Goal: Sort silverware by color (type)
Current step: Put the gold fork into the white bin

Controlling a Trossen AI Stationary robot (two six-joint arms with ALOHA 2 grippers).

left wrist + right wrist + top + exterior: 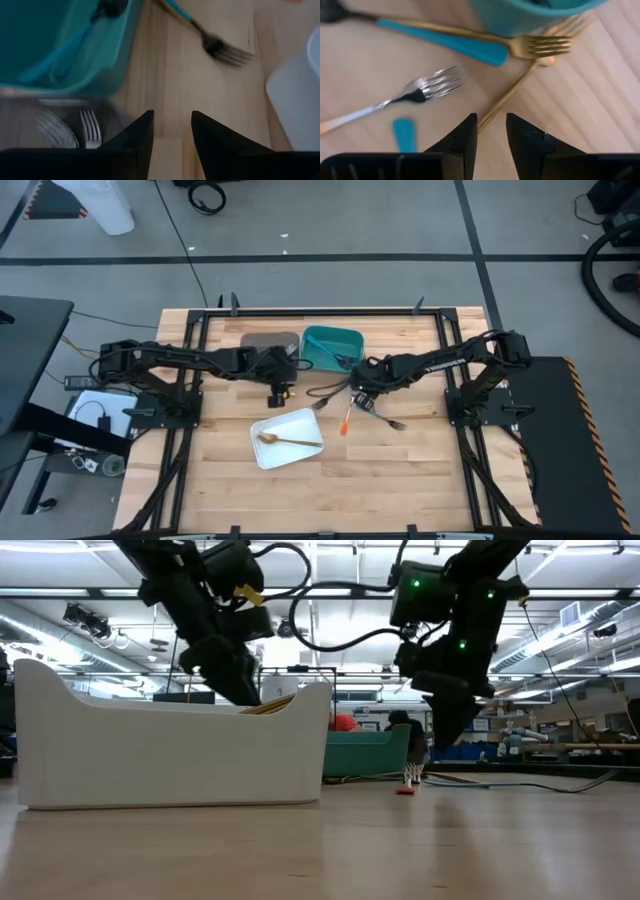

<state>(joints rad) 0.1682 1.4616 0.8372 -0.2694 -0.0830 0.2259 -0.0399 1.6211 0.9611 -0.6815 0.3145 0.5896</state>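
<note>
Roughly midway, we judge: the white square tray point(262, 452) near the front of the pale wooden table point(420, 470) holds one gold spoon point(288, 441), the teal plastic bin point(345, 337) at the back holds at least one teal-handled piece point(60, 60), and the grey bin point(262, 340) beside it shows silver fork tines point(90, 131) in the left wrist view. Still loose on the wood between bin and tray lie an orange-handled silver fork point(395, 100), a gold fork point(470, 46) beside a teal handle, a slim all-gold piece point(507, 97), a dark fork point(392, 422) off to the right, and the end of another teal handle point(404, 134); we cannot count them surely. Our left gripper point(172, 130) hovers low over bare wood just in front of the two bins, its jaws parted with nothing between them. Our right gripper point(491, 131) hangs above the loose cluster, jaws likewise parted and empty, the gold piece running just under its tips. For room: the front and right of the table are open boards, whereas the cluster sits close against the teal bin's wall, and the two grippers work near each other around the middle, so we see the tightest clearance there; the tray's raised rim blocks low approaches from the front.
</note>
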